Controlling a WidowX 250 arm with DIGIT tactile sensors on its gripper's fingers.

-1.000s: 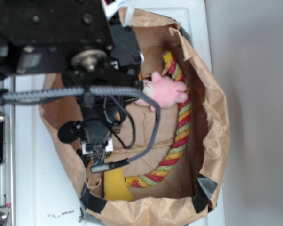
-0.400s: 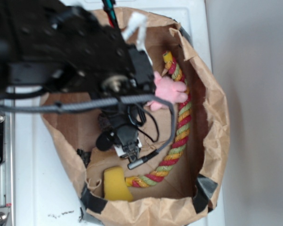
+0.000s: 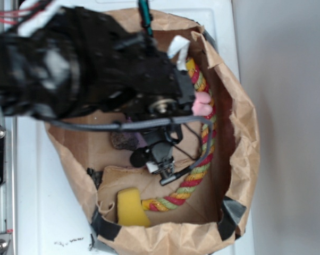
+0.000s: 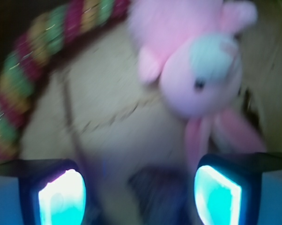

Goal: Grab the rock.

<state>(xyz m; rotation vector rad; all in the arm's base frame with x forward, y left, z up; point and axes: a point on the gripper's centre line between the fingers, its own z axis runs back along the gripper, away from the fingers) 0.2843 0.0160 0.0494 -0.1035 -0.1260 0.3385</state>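
Between open claw fingers, unlabelled dark rock.

Pink plush bunny, striped rope, dark rock between open tool fingers

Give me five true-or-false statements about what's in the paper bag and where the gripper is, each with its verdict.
1. The rock lies inside the paper bag. True.
2. The gripper is shut on the rock. False: in the wrist view the jaws stand apart, and the dark lump sits low between them, ungripped.
3. The sponge is blue. False: it is yellow, near the bag's lower edge.
4. The rope curves along the bag's right side. True.
5. The bunny lies outside the bag. False: it is inside, next to the rope, and the arm hides most of it in the exterior view.
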